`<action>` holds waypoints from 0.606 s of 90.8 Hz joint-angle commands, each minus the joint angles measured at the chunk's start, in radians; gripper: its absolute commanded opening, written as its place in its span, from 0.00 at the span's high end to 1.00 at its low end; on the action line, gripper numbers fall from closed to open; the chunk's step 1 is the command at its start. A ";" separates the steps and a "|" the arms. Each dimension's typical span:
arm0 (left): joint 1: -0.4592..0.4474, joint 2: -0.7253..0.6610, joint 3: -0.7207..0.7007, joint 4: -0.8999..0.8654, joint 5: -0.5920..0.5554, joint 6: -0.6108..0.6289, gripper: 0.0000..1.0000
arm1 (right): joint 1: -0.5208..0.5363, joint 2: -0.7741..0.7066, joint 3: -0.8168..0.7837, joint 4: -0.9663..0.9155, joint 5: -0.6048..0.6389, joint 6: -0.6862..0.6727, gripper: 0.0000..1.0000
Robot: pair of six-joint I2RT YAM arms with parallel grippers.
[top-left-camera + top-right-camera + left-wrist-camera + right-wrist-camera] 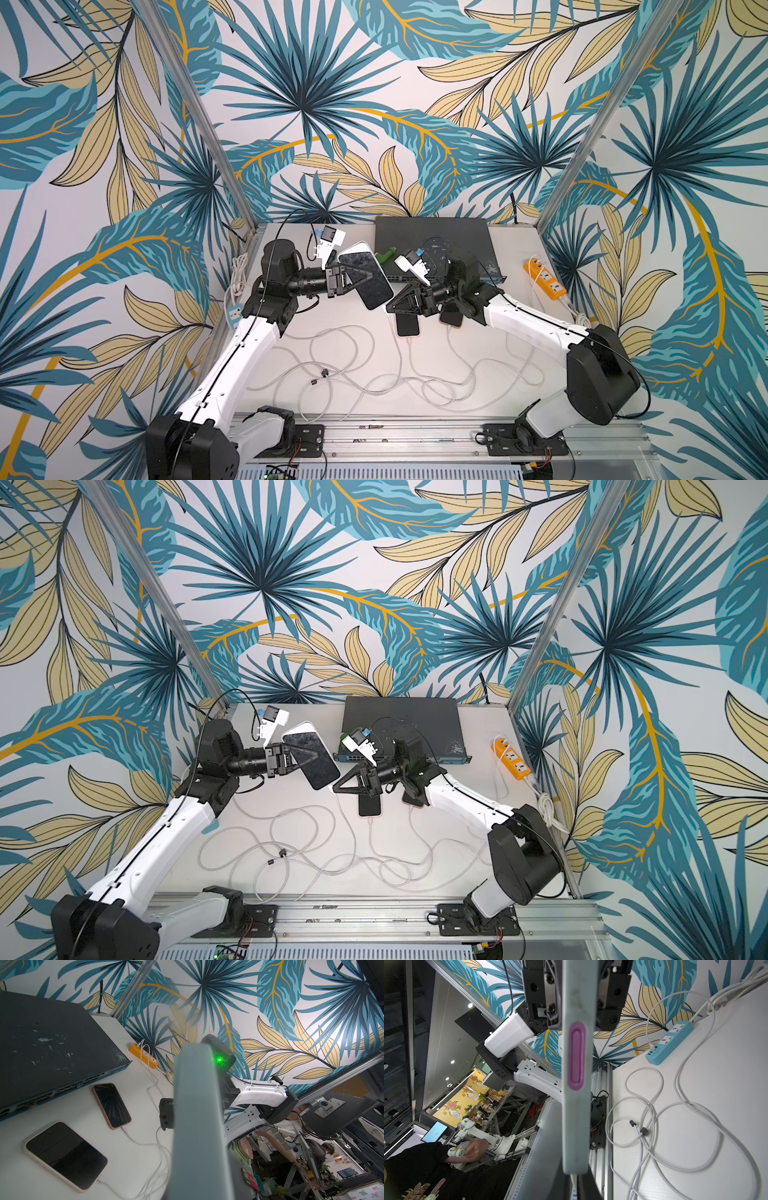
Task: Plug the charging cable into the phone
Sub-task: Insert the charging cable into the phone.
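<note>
The phone [358, 259] is held up off the tabletop [515, 266], nearer its back edge, pinched tight in the left tool [368, 276]. The white charging cable [573, 1180] is gripped by the closed right tool [390, 306] right at the phone's lower end; whether it is plugged in cannot be told.

Left hand [368, 277] and right hand [390, 308], both clamped tight, face each other.
</note>
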 commanded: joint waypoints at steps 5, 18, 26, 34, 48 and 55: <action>-0.044 0.001 0.007 -0.060 0.069 0.017 1.00 | -0.015 -0.001 0.068 0.139 0.094 0.020 1.00; -0.044 -0.001 0.033 -0.141 0.031 0.069 1.00 | -0.017 0.001 0.068 0.096 0.091 0.012 1.00; -0.032 0.015 0.067 -0.229 -0.021 0.111 1.00 | -0.019 -0.011 0.066 -0.027 0.086 -0.063 0.73; 0.010 0.048 0.088 -0.264 -0.054 0.101 1.00 | -0.038 -0.043 0.031 -0.167 0.111 -0.162 0.51; 0.100 0.104 0.097 -0.377 -0.159 0.115 1.00 | -0.101 -0.126 -0.103 -0.212 0.145 -0.184 0.36; 0.110 0.157 0.099 -0.466 -0.247 0.155 1.00 | -0.133 -0.172 -0.157 -0.227 0.182 -0.194 0.35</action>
